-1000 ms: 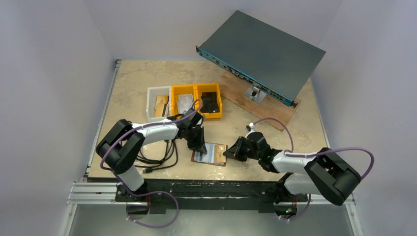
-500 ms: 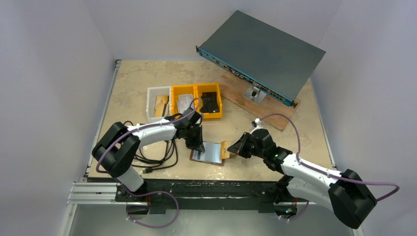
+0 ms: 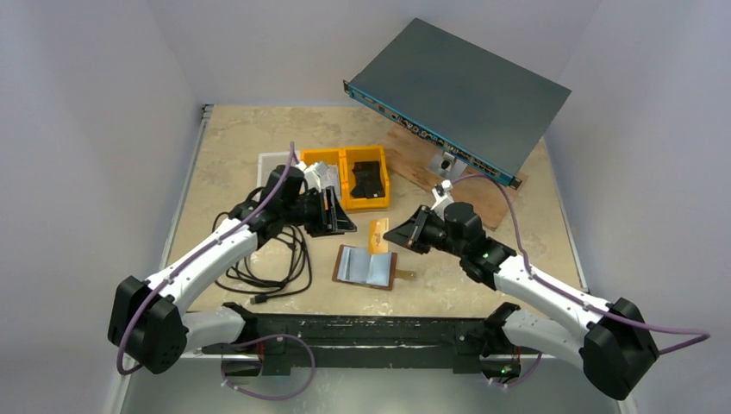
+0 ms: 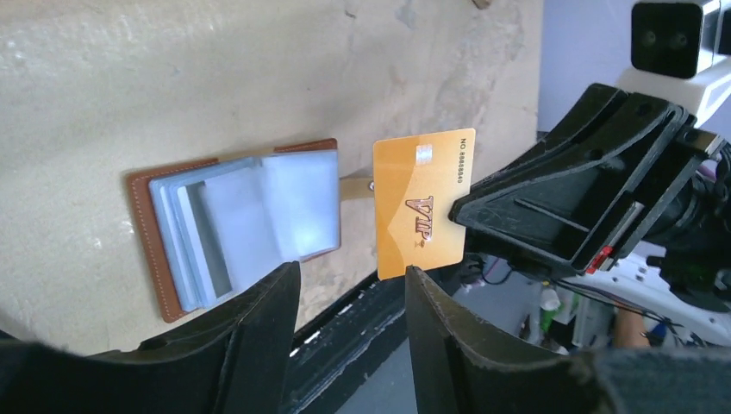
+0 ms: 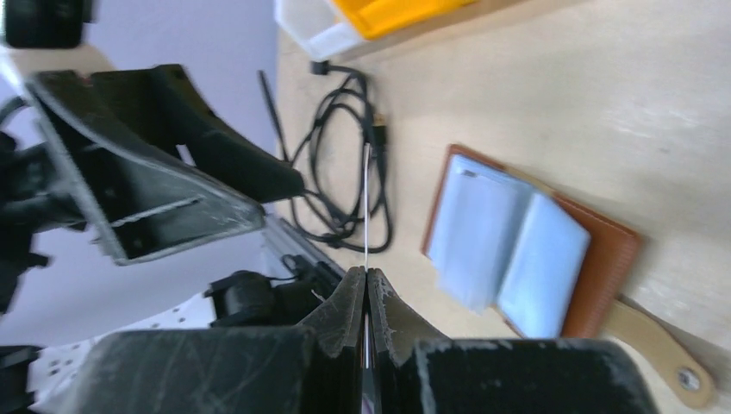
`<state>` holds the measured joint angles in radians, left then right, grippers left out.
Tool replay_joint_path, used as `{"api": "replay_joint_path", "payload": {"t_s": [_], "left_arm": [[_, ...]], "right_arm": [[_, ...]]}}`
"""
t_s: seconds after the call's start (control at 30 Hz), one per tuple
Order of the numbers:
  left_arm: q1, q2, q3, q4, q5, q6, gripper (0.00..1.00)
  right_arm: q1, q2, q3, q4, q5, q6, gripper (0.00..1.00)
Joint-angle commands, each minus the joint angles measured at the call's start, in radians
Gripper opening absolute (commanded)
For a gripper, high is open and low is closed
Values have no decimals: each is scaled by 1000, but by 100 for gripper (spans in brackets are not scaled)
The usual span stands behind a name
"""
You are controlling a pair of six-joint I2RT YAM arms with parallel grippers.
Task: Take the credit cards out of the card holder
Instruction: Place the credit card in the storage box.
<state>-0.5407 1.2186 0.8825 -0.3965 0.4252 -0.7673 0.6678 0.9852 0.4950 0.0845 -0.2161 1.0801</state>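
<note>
The card [image 4: 422,203] looks like glossy gold plastic with raised lettering. The holder [image 4: 246,220] has a matt brown leather-like cover, stitched along its edge, and shiny clear pockets. The counter [image 4: 172,78] is mottled, stone-like and matt. At one o'clock lies a bare wooden board [image 3: 431,177]. The right end effector [image 5: 365,285] is scuffed matt black plastic.

Beige marbled tabletop [image 3: 233,138] beneath the jaws, plain white walls [image 3: 86,103] left, right and beyond the jaws, grey surface [image 3: 388,392] below the near table edge, even diffuse light.
</note>
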Motion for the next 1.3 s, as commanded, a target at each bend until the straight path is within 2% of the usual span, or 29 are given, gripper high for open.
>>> {"api": "replay_joint_path", "payload": {"t_s": [0.0, 0.27, 0.4, 0.57, 0.63, 0.77, 0.8, 0.83, 0.9, 0.97, 1.03, 1.13, 1.27], "left_arm": [[59, -47, -71, 129, 234, -42, 48], [93, -63, -146, 342, 382, -166, 48], [99, -47, -187, 501, 430, -247, 43], [100, -16, -210, 579, 457, -296, 31], [99, -10, -217, 597, 463, -310, 24], [99, -9, -223, 606, 460, -322, 0], [99, -13, -223, 597, 453, -320, 0], [99, -18, -221, 572, 438, -312, 0], [101, -42, -205, 481, 385, -266, 0], [102, -67, -141, 237, 274, -170, 0], [114, -93, -81, 61, 141, -98, 0], [154, -99, 33, -202, -129, -9, 0], [203, -51, 184, -407, -476, 62, 0]], "right_arm": [[-10, 41, 76, 162, -150, 44, 0], [-10, 115, 117, 287, -255, 96, 0], [-10, 134, 122, 296, -267, 96, 0], [-10, 138, 108, 317, -266, 107, 0], [-10, 140, 107, 316, -265, 106, 0], [-11, 142, 103, 305, -253, 93, 0], [-10, 144, 107, 292, -243, 82, 0], [-10, 146, 115, 267, -227, 68, 4], [-11, 144, 139, 186, -188, 29, 25], [-10, 132, 167, 89, -130, -24, 50], [-10, 120, 198, -10, -64, -85, 66], [-10, 103, 229, -115, 7, -143, 78], [-10, 92, 250, -183, 73, -192, 83]]}}
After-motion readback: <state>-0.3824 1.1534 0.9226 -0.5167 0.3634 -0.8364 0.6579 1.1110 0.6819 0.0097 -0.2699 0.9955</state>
